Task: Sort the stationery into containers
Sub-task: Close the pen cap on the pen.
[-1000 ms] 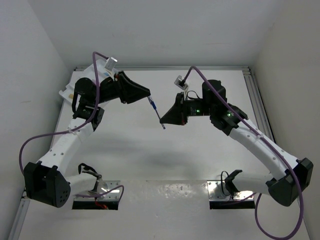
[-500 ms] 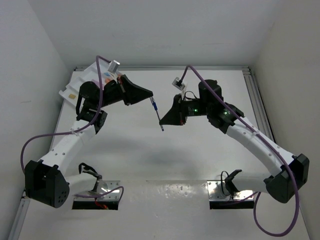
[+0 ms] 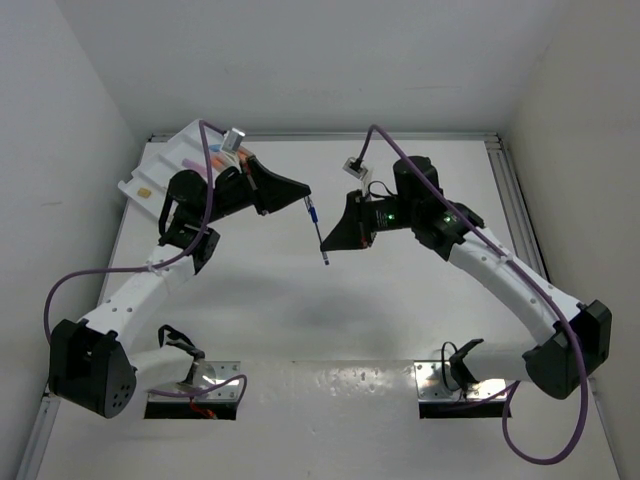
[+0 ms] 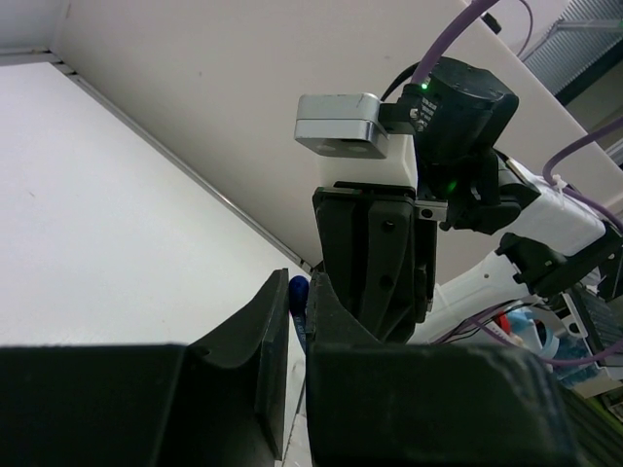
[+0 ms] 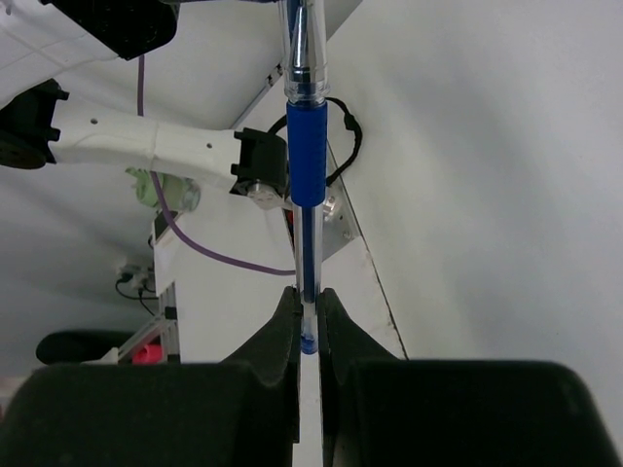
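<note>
A thin blue pen (image 3: 316,228) hangs in the air over the middle of the table, held at both ends. My left gripper (image 3: 304,193) is shut on its upper, far end, where a blue tip (image 4: 298,290) shows between the jaws. My right gripper (image 3: 325,244) is shut on its lower end (image 5: 308,336), and the pen's blue grip (image 5: 308,156) runs straight out from my fingers. The white tray (image 3: 136,186) lies at the far left corner, partly hidden by my left arm. A pink marker (image 3: 190,162) and a beige eraser (image 3: 146,190) show inside it.
White walls close in the table on the left, back and right. A metal rail (image 3: 515,200) runs along the right edge. Purple cables loop off both arms.
My left gripper is still at the pen's far end, and my right gripper is still at its lower end. Both arms have shifted slightly, uncovering more of the tray.
</note>
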You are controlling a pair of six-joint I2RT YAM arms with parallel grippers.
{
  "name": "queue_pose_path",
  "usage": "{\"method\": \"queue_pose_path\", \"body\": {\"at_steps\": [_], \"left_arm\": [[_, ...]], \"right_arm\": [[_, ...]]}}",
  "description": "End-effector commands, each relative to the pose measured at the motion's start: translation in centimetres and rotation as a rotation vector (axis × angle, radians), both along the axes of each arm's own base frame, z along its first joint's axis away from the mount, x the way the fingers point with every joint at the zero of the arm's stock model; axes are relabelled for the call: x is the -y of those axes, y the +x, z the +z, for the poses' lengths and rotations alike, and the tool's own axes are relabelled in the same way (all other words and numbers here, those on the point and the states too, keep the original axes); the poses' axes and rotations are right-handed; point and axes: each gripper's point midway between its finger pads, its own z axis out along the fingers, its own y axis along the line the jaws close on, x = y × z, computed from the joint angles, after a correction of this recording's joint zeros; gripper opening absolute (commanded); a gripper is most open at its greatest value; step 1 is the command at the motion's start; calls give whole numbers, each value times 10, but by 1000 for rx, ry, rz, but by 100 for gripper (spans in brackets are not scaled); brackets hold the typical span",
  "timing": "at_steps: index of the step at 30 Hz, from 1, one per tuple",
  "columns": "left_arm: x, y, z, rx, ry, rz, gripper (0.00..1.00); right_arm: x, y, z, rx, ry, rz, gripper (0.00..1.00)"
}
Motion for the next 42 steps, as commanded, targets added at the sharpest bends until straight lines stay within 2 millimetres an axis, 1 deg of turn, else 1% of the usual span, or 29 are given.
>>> {"method": "queue_pose_path", "body": {"at_steps": [1, 3, 6, 7, 9, 10, 12, 13, 14, 15, 18, 20, 22, 23, 26, 28, 31, 36, 39, 42], "left_arm": [[14, -27, -21, -33, 78, -165, 0], [10, -21, -19, -57, 71, -150, 0], [6, -14, -23, -117, 48, -144, 0], [6, -12, -28, -132, 41, -144, 0], [6, -11, -31, -165, 28, -146, 0], [7, -9, -35, -181, 27, -145, 0], [8, -8, -38, -200, 22, -148, 0], [8, -6, -40, -215, 20, -147, 0], [9, -5, -41, -222, 17, -149, 0], [8, -3, -41, -222, 14, -146, 0], [6, 3, -43, -249, -1, -138, 0], [6, 5, -43, -262, -10, -138, 0], [6, 7, -41, -263, -15, -139, 0], [6, 8, -41, -264, -17, -138, 0], [5, 9, -35, -259, -28, -139, 0], [4, 10, -30, -251, -32, -137, 0], [4, 12, -23, -235, -39, -134, 0], [4, 13, -12, -208, -52, -132, 0], [4, 13, -9, -202, -55, -131, 0], [3, 12, -5, -191, -60, -131, 0]], "right_arm": [[-4, 28, 81, 270, 171, -54, 1], [-2, 27, 78, 263, 161, -56, 1], [2, 29, 73, 254, 146, -63, 1], [2, 30, 72, 250, 141, -63, 1], [5, 33, 69, 240, 134, -73, 6], [6, 34, 68, 233, 131, -77, 18], [9, 38, 66, 214, 125, -90, 32], [11, 41, 64, 202, 121, -97, 46], [12, 41, 64, 191, 120, -100, 50], [14, 44, 63, 181, 116, -108, 57], [18, 48, 55, 137, 103, -115, 66], [18, 50, 48, 120, 88, -112, 68], [18, 50, 36, 112, 59, -101, 70], [18, 46, 28, 95, 34, -93, 71], [17, 42, 13, 98, 10, -74, 73], [14, 37, 9, 93, 8, -55, 74], [3, 25, 7, 96, 6, -8, 74], [-6, 22, 1, 81, -7, 23, 73], [-13, 18, -3, 74, -11, 43, 70], [-17, 17, -3, 77, -6, 54, 53]]}}
